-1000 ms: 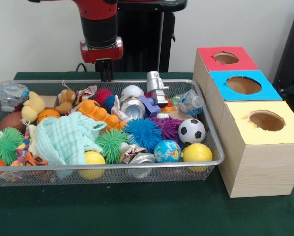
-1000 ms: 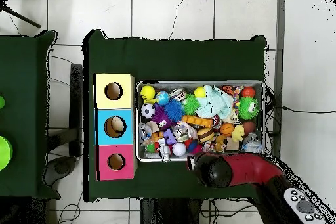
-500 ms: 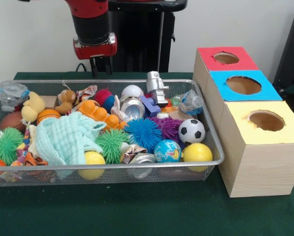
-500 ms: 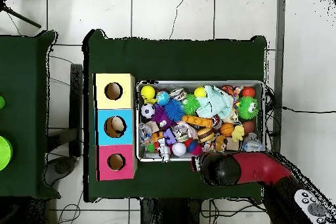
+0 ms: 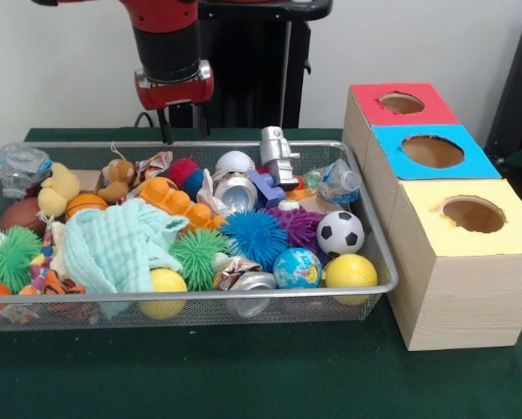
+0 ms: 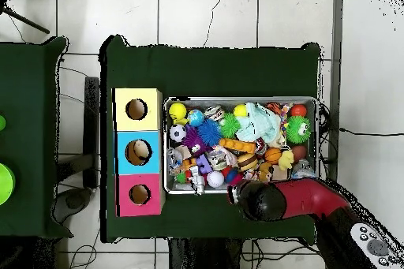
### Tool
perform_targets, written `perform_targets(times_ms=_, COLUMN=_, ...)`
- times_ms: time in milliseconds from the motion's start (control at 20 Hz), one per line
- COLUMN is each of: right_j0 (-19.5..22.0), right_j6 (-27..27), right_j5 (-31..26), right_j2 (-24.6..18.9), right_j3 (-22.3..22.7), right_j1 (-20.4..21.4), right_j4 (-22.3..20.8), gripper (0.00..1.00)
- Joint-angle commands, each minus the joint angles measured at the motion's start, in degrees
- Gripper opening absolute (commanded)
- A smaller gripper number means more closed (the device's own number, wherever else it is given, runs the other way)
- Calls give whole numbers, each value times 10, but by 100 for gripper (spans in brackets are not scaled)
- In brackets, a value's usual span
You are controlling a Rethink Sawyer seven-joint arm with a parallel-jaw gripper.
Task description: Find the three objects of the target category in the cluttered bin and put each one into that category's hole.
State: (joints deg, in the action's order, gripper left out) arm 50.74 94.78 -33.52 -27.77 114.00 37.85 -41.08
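Observation:
A wire mesh bin (image 5: 243, 295) holds a heap of toys: a soccer ball (image 5: 340, 232), a globe ball (image 5: 297, 268), a yellow ball (image 5: 351, 272), a blue spiky ball (image 5: 255, 236), a silver robot figure (image 5: 278, 155), a crushed can (image 5: 236, 192) and a teal cloth (image 5: 117, 249). My gripper (image 5: 182, 131) hangs open and empty above the bin's far rim, just behind a red and blue spiky ball. In the overhead view the red arm (image 6: 272, 201) covers the gripper at the edge of the bin (image 6: 319, 136).
Three wooden boxes with round holes stand in a row beside the bin: red (image 5: 366, 96), blue (image 5: 392, 144) and yellow (image 5: 505, 231). From above they are yellow (image 6: 152, 99), blue (image 6: 154, 141) and red (image 6: 154, 203). Green cloth covers the table.
The gripper rose and shifted left along the bin's far rim, then came back slightly to the right. It stays empty. The toys have not moved.

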Motion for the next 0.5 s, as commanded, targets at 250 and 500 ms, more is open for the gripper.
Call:
perform_targets(times_ms=250, right_j0=13, right_j6=-159, right_j5=-59, right_j2=-68, right_j3=-102, right_j1=-26, right_j4=-25, gripper=100)
perform_targets(times_ms=500, right_j0=5, right_j6=-180, right_j5=-110, right_j2=-78, right_j3=-145, right_j1=-26, right_j4=-14, gripper=100)
